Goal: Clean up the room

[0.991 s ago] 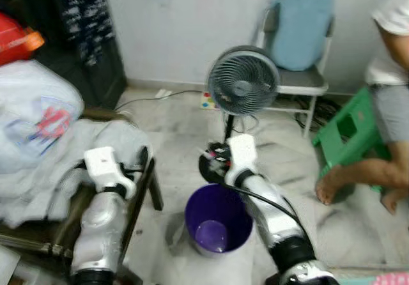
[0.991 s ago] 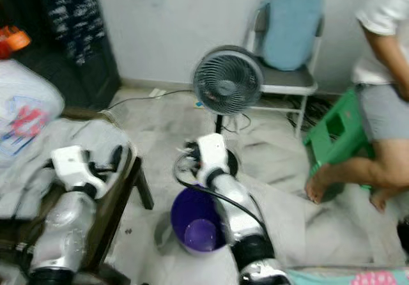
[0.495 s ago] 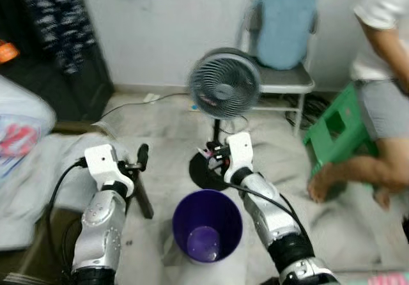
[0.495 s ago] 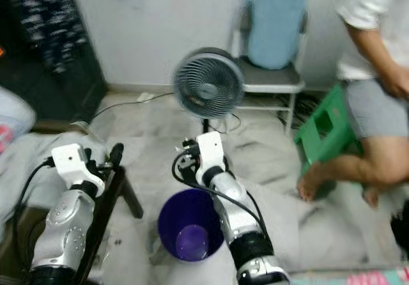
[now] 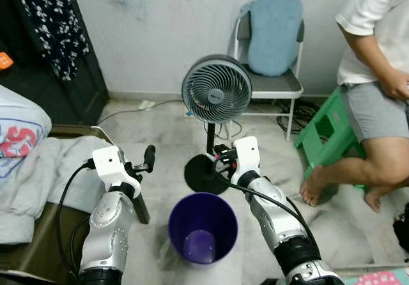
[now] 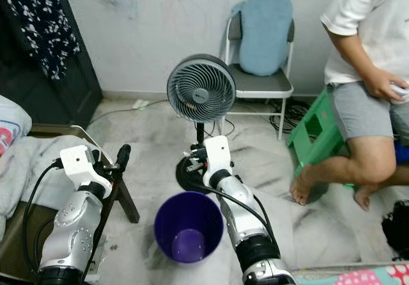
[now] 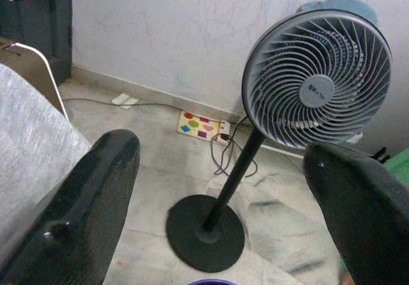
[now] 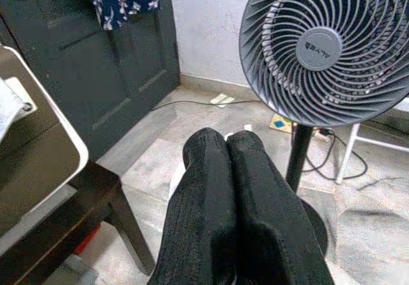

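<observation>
A purple bin [image 5: 202,226] stands empty on the floor between my two arms. My left gripper [image 7: 223,151] is held above the edge of a low dark table [image 5: 137,202], its fingers [image 7: 96,189] wide apart with nothing between them. My right gripper [image 8: 227,138] hangs just above the black base [image 5: 203,174] of a grey standing fan [image 5: 216,97], with both fingers closed on a small white and pink thing. Grey clothing [image 5: 45,170] lies piled on the table at my left, beside a white bag with red print [image 5: 16,131].
A person sits on a green stool [image 5: 329,135] at the right, bare feet on the floor. A metal chair with a blue cushion [image 5: 271,36] stands against the far wall behind the fan. Cables and a power strip [image 7: 201,124] lie by the wall. A dark cabinet [image 5: 45,48] is at the back left.
The whole picture has shifted and sharpened, so the camera has moved. Both arms have moved a little, and nothing was taken or released.
</observation>
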Controlling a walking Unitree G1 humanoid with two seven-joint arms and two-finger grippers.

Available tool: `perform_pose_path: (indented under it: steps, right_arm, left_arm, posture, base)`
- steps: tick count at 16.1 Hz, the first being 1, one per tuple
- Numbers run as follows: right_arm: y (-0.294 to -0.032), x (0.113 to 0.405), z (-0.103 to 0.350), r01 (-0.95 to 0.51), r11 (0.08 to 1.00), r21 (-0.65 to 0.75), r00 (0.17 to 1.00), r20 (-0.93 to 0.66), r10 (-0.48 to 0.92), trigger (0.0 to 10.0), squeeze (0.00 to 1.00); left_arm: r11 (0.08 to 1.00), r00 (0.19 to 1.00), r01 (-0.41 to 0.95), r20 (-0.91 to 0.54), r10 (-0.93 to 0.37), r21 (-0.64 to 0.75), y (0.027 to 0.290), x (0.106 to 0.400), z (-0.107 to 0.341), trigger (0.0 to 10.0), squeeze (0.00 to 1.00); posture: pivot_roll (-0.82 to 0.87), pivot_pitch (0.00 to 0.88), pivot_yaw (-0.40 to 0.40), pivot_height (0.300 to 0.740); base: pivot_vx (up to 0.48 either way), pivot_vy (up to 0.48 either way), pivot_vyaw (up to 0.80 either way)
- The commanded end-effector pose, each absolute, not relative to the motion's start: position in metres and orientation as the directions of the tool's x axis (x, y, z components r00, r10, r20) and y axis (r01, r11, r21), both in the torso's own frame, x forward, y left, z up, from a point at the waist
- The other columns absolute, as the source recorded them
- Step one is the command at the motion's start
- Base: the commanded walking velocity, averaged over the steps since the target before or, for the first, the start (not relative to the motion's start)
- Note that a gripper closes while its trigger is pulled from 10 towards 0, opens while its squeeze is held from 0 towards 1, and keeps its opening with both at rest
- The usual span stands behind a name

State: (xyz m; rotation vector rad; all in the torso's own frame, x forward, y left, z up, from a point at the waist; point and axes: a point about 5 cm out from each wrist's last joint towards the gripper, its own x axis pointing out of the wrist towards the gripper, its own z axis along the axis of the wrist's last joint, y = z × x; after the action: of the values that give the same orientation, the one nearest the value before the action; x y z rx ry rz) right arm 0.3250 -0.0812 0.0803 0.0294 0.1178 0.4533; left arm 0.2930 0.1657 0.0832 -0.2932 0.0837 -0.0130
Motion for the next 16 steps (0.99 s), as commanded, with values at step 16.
perform_pose_path:
  steps: [16]
  right_arm:
    - [-0.0798, 0.3243, 0.0776, -0.419, 0.906, 0.056, 0.9, -0.105, 0.423, 10.0, 0.0]
  left_arm:
    - [0.969, 0.991, 0.025, -0.12, -0.056, -0.244, 0.1732, 0.288, 0.0772, 10.0, 0.0]
  posture:
    - [-0.07, 0.069, -0.02, 0.74]
  base:
    - [0.13, 0.0, 0.15]
